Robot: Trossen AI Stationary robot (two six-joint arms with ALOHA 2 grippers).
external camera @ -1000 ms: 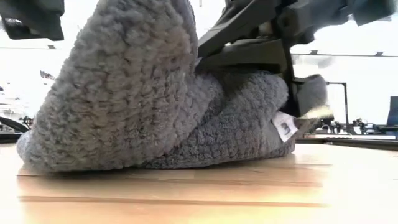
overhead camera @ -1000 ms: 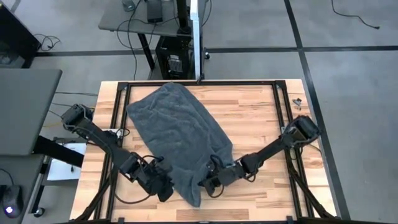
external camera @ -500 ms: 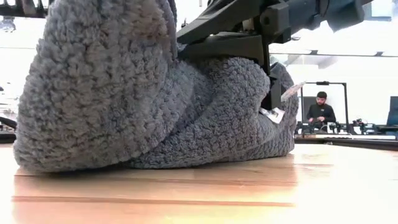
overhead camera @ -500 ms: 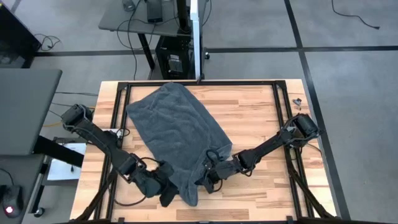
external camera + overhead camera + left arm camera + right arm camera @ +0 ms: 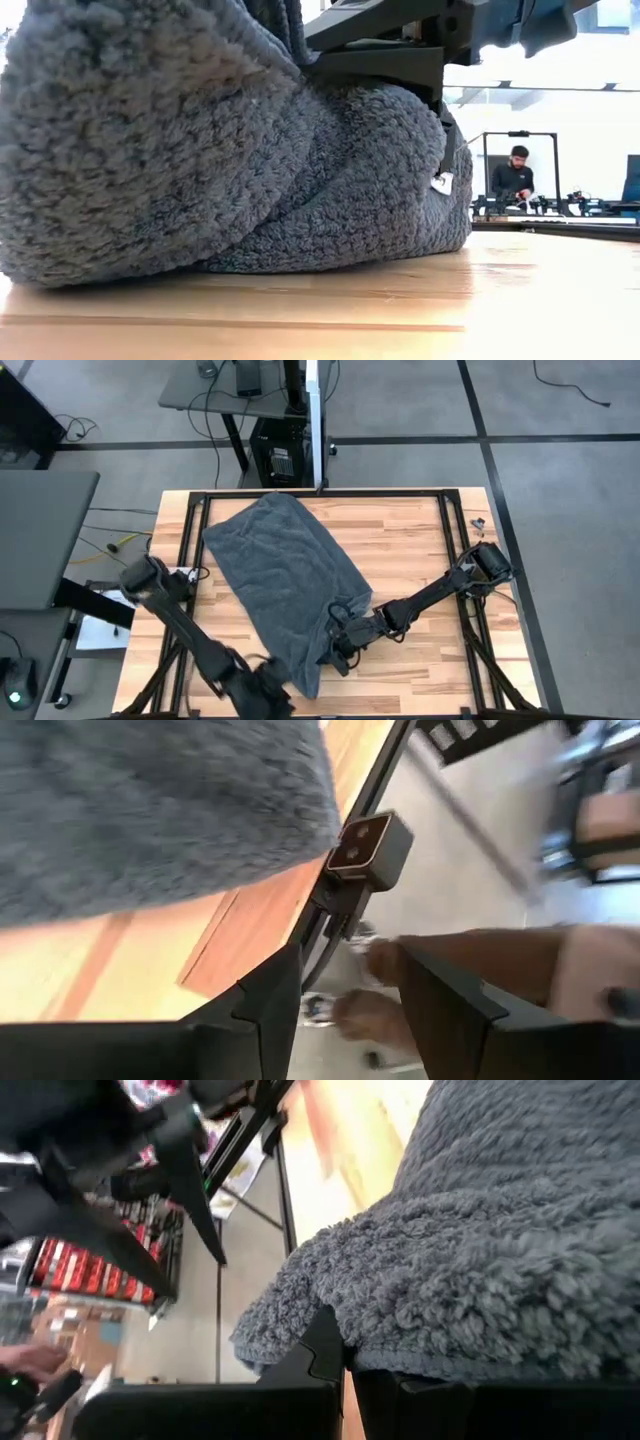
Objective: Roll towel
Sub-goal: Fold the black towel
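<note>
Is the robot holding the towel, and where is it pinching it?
Yes. The right gripper pinches the towel at its near edge. The left gripper is open and holds nothing.

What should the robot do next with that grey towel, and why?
Probably bring the left gripper back to the towel's near edge. Its fingers stand apart with nothing between them, off the table's near edge, while the right gripper is shut on the towel, which lies mostly flat, unrolled.

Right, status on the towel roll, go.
Left claw open, empty, at the table's near edge. Right claw shut on the towel near its front corner. Towel mostly flat, not rolled.
</note>
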